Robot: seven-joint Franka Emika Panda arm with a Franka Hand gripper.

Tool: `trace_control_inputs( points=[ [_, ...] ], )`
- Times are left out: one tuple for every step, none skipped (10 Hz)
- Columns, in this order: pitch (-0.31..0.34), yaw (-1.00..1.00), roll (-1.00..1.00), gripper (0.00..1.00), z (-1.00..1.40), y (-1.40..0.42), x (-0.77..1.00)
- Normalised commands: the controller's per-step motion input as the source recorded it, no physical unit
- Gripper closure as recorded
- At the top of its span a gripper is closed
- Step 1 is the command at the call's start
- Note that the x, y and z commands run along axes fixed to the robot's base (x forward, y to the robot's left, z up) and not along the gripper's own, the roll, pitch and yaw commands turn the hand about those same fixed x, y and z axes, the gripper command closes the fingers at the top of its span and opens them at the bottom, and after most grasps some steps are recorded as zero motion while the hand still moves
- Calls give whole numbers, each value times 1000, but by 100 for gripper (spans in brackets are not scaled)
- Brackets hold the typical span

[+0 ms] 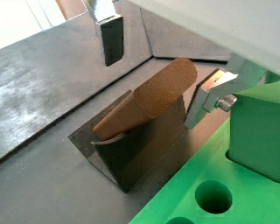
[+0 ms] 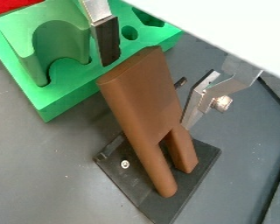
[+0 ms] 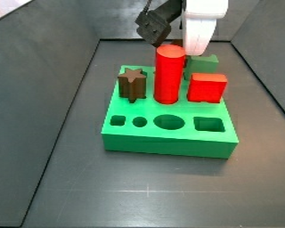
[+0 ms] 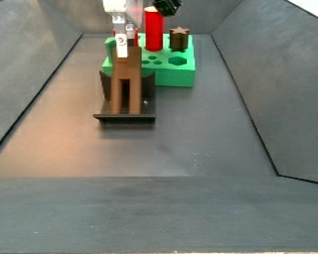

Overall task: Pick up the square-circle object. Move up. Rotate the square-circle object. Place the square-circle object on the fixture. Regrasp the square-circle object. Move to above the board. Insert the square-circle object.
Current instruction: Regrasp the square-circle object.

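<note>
The peg is leaning in the fixture, which sits on the desk just in front of the board in a side view. Its lower end is down on the base plate and its upper end tilts up through the gripper. The fingers are spread wide, one on each side of the peg's top, and neither seems to be touching it.

I'd say the regrasp is where this goes wrong. The peg is only propped, not clamped. If one finger reaches it before the other as they close, it could be pushed sideways along the bracket, or tipped off onto the desk. It also slants across the gap instead of lying square to the pads. A squeeze could therefore twist it, and it would end up held crooked, which would likely jam at the hole later. From here I can't tell how high on the peg the pads would land. Too near the tip and it might pivot in the grip when lifted.

Further back, the board is close by, with a red cylinder and a star peg standing in it. A swing of the peg at low height could clip them.

The peg itself is a broad, matte brown block with two legs at its lower end. It is rounded at the upper end and looks flatter-sided lower down.
</note>
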Motion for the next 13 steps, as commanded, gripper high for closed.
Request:
trace_control_inputs(
  points=[
    [201, 63, -20, 0, -2, -13, 98],
    [201, 63, -20, 0, -2, -12, 98],
    [201, 63, -20, 0, -2, -12, 98],
    [201, 63, -20, 0, -2, -12, 98],
    [201, 63, -20, 0, -2, -13, 98],
    [201, 63, -20, 0, -2, -13, 98],
    [201, 63, -20, 0, -2, -13, 98],
    [201, 63, -20, 0, -2, -13, 98],
    [201, 63, -20, 0, -2, -12, 98],
    [201, 63, -20, 0, -2, -13, 98],
    [201, 63, -20, 0, -2, -12, 98],
    [201, 63, -20, 0, -2, -12, 98],
    [201, 63, -20, 0, -2, -12, 98]
  ],
)
